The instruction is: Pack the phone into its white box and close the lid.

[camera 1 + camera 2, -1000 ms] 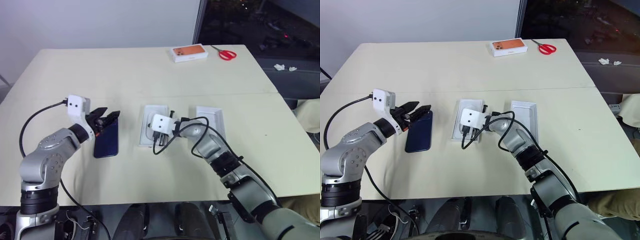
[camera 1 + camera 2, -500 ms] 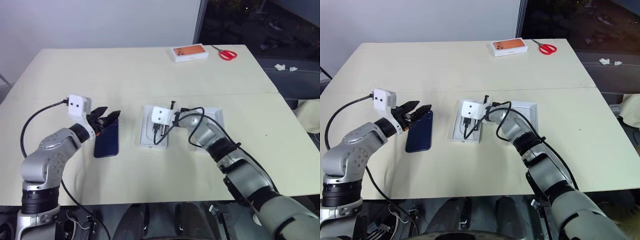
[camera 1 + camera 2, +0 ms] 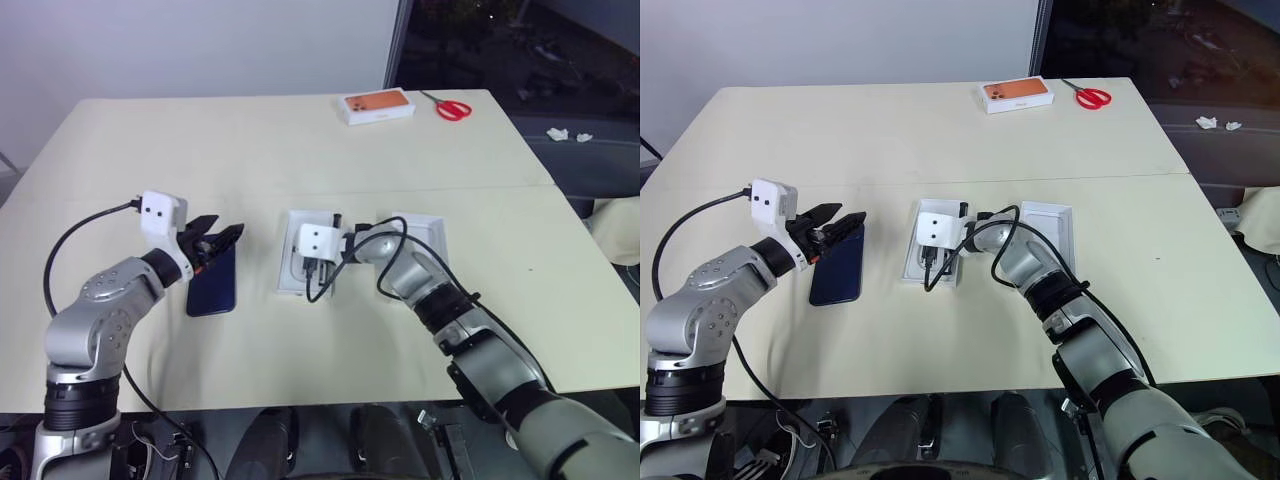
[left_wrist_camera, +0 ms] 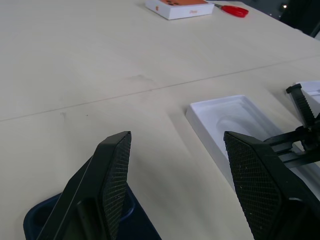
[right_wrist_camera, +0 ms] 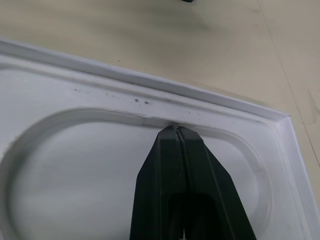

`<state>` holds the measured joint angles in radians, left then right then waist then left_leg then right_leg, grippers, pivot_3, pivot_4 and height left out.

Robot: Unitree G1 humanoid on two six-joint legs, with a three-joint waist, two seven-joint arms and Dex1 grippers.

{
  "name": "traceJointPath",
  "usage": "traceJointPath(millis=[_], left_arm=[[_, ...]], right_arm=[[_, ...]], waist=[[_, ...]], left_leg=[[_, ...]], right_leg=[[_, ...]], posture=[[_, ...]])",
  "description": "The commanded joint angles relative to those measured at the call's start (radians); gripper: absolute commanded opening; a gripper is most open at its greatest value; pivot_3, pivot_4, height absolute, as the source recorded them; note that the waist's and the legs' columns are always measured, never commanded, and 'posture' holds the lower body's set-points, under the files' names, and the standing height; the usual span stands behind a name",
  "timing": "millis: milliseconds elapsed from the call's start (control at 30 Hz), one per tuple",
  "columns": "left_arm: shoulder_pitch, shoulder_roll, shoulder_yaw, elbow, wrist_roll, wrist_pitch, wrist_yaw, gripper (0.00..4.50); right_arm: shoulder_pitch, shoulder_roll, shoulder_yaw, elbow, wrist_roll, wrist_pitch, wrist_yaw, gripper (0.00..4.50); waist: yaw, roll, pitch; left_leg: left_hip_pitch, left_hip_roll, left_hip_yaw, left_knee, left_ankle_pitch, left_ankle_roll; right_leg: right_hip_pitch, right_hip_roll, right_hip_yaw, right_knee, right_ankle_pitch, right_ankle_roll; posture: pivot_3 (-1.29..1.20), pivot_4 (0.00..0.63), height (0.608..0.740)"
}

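Note:
The dark navy phone lies flat on the table at the left. My left gripper hovers open over its far end, and the phone's corner shows below the fingers. In the middle lies a white moulded insert with an oval recess. My right gripper is shut, empty, its tips at the long side of that recess. I cannot tell whether the white box sits under the insert. To its right the lid lies open side up, plain white inside.
An orange-topped box and red scissors rest near the table's far edge. A seam crosses the tabletop behind the work area. Black cables loop from both wrist cameras.
The shut right gripper swung toward the insert's far end, then came back over its middle. The left gripper, phone, insert and lid have not moved.

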<state>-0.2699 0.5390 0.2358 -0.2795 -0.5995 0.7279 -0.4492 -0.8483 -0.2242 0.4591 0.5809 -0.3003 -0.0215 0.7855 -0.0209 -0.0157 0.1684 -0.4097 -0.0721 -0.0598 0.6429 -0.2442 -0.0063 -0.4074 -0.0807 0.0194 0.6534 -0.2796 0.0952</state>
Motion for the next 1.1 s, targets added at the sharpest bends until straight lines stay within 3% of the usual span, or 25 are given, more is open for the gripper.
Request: traceJointPath(millis=[33,367,567,767,867,1100], left_arm=[[-0.009,0.003,0.013,-0.027,0.002,-0.016,-0.001,3.13],[-0.011,0.03,0.044,0.009,-0.042,0.032,-0.042,3.13],[0.0,0.118,0.179,0.082,-0.185,0.217,-0.082,3.13],[0.029,0.221,0.297,0.207,-0.27,0.406,-0.093,3.13],[0.051,0.258,0.323,0.276,-0.258,0.416,-0.113,3.13],[0.007,0.235,0.37,0.43,-0.275,0.489,-0.075,3.13]], right_arm=[[-0.016,0.004,-0.016,0.001,0.002,0.01,-0.009,0.04],[-0.005,0.002,-0.043,-0.087,0.036,0.072,0.02,0.04],[-0.006,0.047,-0.115,-0.225,0.166,0.243,0.081,0.04],[-0.009,0.114,-0.09,-0.29,0.187,0.34,0.071,0.04],[-0.025,0.152,-0.056,-0.29,0.166,0.347,0.054,0.04],[-0.103,0.236,0.054,-0.153,0.09,0.364,0.034,0.04]], waist=[[0.001,0.0,0.0],[0.002,0.0,0.0],[-0.003,0.0,0.001],[-0.002,0.0,0.001],[-0.002,0.0,0.001],[0.001,0.0,0.0]], left_leg=[[0.0,0.0,0.0,0.0,0.0,0.0],[0.0,0.0,0.0,0.0,0.0,0.0],[0.0,0.0,0.0,-0.001,0.0,0.0],[0.0,0.0,0.0,-0.001,0.0,0.0],[0.0,0.0,0.0,-0.001,0.0,0.0],[0.0,0.0,-0.001,-0.001,0.0,0.0]], right_leg=[[0.0,0.0,0.0,0.0,0.0,0.0],[0.0,0.0,0.0,0.0,0.0,0.0],[-0.001,0.0,0.0,0.0,0.0,0.0],[-0.002,0.0,0.0,0.0,0.0,0.0],[-0.005,0.0,0.0,0.0,0.0,0.0],[-0.005,-0.001,-0.001,0.001,0.0,0.0]], posture=[[0.0,0.15,0.74],[0.0,0.15,0.74],[0.0,0.15,0.74],[0.0,0.15,0.74],[0.0,0.15,0.74],[0.0,0.15,0.74]])
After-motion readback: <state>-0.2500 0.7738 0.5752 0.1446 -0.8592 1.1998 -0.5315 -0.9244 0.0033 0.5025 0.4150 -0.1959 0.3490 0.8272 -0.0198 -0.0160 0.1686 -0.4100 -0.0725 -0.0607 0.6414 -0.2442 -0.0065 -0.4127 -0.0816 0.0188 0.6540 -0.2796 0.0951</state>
